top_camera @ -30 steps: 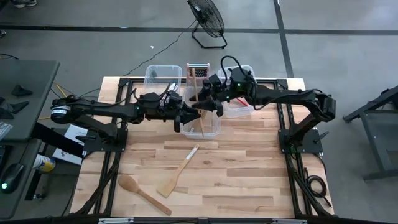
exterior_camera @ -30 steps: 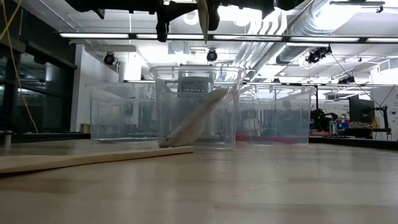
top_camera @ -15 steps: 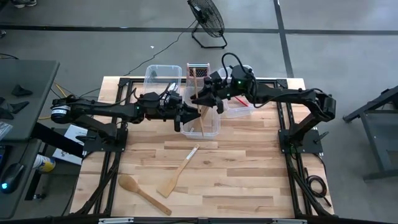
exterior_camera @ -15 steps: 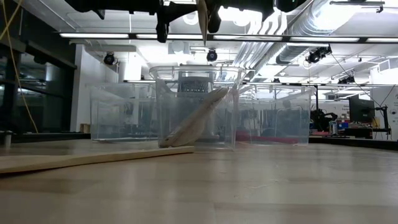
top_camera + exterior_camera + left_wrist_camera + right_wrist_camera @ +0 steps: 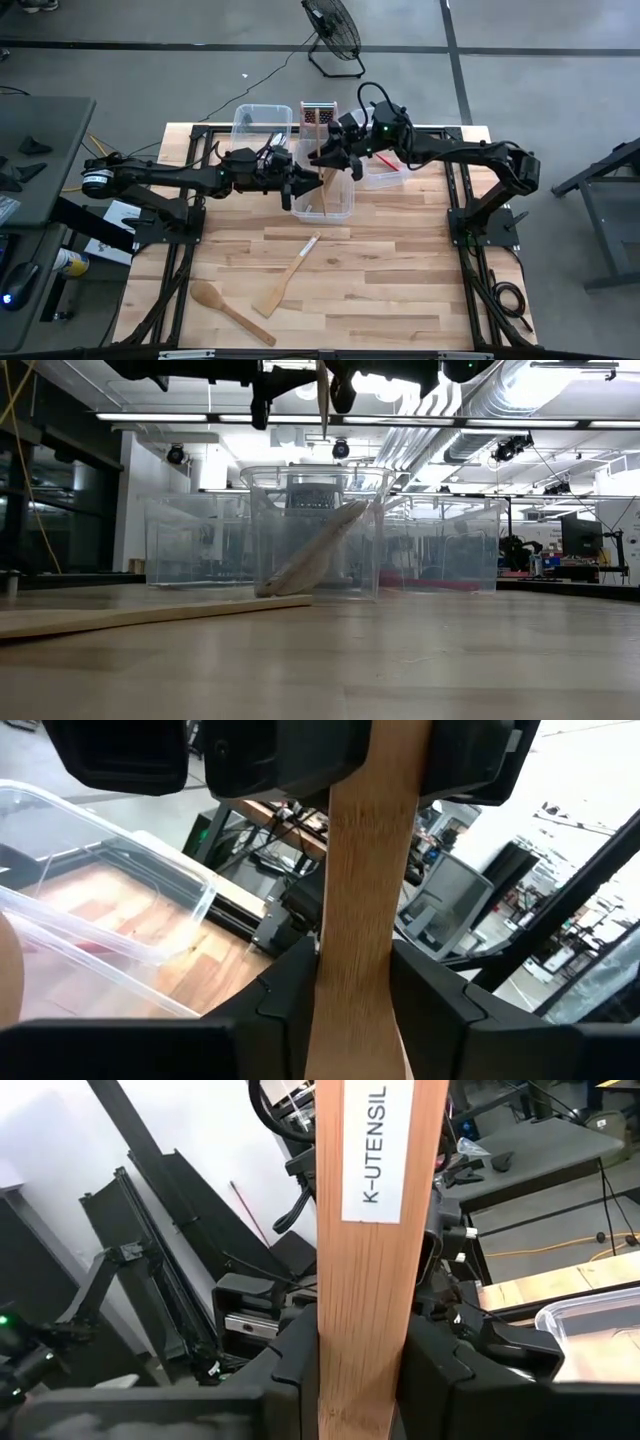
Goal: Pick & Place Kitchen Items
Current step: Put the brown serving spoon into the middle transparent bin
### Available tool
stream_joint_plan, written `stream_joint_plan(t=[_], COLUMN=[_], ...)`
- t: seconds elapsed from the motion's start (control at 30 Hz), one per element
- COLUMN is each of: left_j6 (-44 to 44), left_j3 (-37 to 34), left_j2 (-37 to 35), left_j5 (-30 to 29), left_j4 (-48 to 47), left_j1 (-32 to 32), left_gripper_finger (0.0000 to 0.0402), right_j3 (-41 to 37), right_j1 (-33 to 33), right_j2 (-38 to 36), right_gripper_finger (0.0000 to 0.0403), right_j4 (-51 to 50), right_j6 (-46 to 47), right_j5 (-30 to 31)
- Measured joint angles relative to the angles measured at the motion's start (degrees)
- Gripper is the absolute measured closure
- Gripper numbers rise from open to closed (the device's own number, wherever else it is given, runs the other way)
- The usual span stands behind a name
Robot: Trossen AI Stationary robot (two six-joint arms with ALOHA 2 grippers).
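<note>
Gripping one wooden utensil (image 5: pixel 322 180) from both sides above the middle clear bin (image 5: pixel 323 200), we have the left gripper (image 5: pixel 350 990) and the right gripper (image 5: pixel 362 1342) each closed snugly on its flat handle. Another wooden spoon (image 5: pixel 310 560) leans inside that bin. On the table (image 5: pixel 400 270) in front lie a wooden spatula (image 5: pixel 277 292) and a spoon (image 5: pixel 228 311).

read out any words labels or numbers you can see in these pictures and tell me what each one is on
"K-UTENSIL": black letters on a white label, reading lengthwise along the flat wooden utensil clamped between the right gripper's fingers.

No other text is readable. The clear bins and the other wooden utensils on the table show no lettering.
</note>
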Motion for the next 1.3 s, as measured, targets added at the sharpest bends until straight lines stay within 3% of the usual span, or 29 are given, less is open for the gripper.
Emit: stream_joint_plan(t=[0.23, 0.4, 0.57, 0.73, 1.3], left_j6=[0.66, 1.46, 1.45, 2.97, 13.52], left_j3=[0.0, 0.0, 0.0, 0.0, 0.0], left_j2=[-0.18, -1.13, -4.89, -9.99, -26.92], left_j5=[-2.05, -3.92, -3.86, -8.45, -20.2], left_j4=[-0.13, -2.12, -9.01, -14.69, -30.14], left_j1=[0.0, 0.02, 0.59, 0.57, 0.59], left_gripper_finger=[0.0257, 0.0224, 0.0214, 0.0213, 0.0213], right_j3=[0.0, 0.0, 0.0, 0.0, 0.0], right_j1=[-1.67, -2.23, -2.47, -2.43, 2.42], right_j2=[0.0, -0.02, -0.02, -0.02, -0.02], right_gripper_finger=[0.0317, 0.0317, 0.0317, 0.0317, 0.0317], right_j4=[-0.31, -1.14, -6.02, -9.27, -12.36], right_j6=[0.04, 0.48, 2.72, 4.51, 6.42], right_j5=[-1.07, 2.8, 15.7, 28.11, 53.09])
